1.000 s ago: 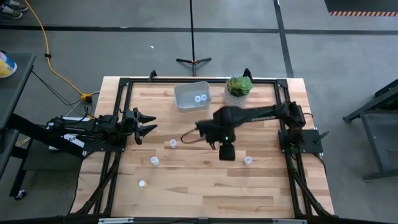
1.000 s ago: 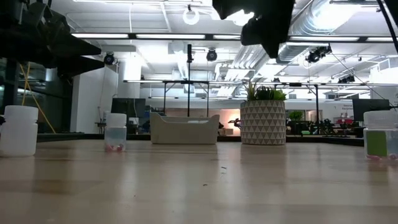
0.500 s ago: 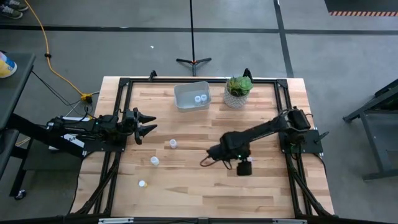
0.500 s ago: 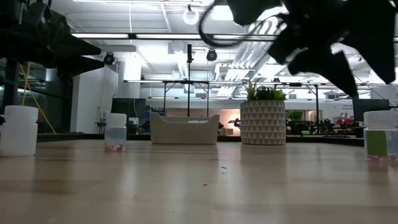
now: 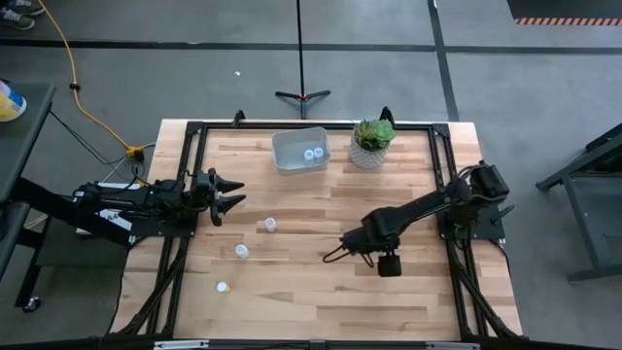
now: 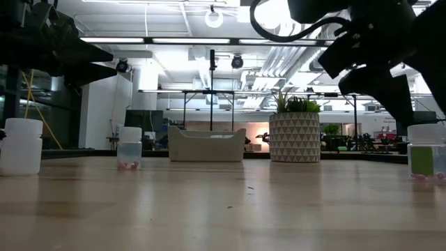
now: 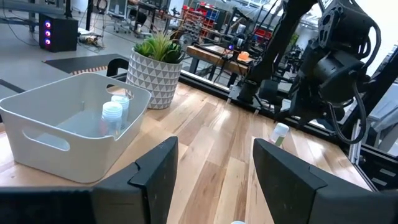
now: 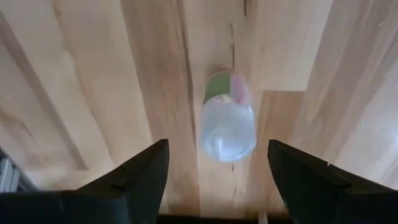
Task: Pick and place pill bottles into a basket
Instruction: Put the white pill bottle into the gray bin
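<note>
The pale basket (image 5: 284, 156) stands at the far middle of the table with two white pill bottles (image 5: 311, 154) in it; it also shows in the left wrist view (image 7: 56, 146). Three bottles stand upright on the wood (image 5: 270, 225) (image 5: 241, 252) (image 5: 222, 287). Another bottle (image 8: 228, 124) stands at the right. My right gripper (image 8: 217, 152) is open and points down over it, one finger on either side, above it and not touching. In the low view this bottle (image 6: 425, 152) stands below the gripper (image 6: 401, 97). My left gripper (image 5: 233, 192) waits open at the table's left edge.
A green plant in a white patterned pot (image 5: 372, 141) stands at the far edge, right of the basket. Black frame rails (image 5: 442, 165) run along the table's edges. Bare wood (image 5: 311, 292) lies across the near half.
My right gripper has swung from the table's middle toward the right and near edge, coming down over the bottle at the right. The bottles have not moved.
</note>
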Robot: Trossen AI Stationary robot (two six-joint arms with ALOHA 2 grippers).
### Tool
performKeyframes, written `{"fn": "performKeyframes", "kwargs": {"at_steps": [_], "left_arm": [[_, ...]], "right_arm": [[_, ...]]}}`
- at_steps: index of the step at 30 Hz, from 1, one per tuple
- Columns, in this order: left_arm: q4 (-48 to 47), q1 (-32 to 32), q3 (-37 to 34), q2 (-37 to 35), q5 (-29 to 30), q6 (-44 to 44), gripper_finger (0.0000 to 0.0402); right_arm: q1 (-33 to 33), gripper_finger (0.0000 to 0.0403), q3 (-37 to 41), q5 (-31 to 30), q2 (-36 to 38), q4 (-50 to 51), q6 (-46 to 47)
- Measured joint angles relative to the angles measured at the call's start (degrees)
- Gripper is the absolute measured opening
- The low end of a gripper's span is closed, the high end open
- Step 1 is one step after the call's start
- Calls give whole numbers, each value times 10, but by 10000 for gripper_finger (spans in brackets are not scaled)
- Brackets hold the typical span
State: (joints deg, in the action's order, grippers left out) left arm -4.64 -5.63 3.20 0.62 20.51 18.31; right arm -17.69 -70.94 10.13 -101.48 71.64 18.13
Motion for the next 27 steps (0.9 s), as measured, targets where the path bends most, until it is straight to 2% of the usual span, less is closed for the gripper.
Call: {"fn": "performKeyframes", "kwargs": {"at_steps": [13,17,24,27], "left_arm": [[0,0,0,0,0,0,243],[0,0,0,0,0,0,243],[0,0,0,0,1,0,244],[0,0,0,0,2,0,244]], "right_arm": [[0,255,44,-14,1,-51,5],[0,224,44,-14,1,-57,5],[2,131,42,-2,0,-62,13],[13,124,20,6,0,-84,12]]}}
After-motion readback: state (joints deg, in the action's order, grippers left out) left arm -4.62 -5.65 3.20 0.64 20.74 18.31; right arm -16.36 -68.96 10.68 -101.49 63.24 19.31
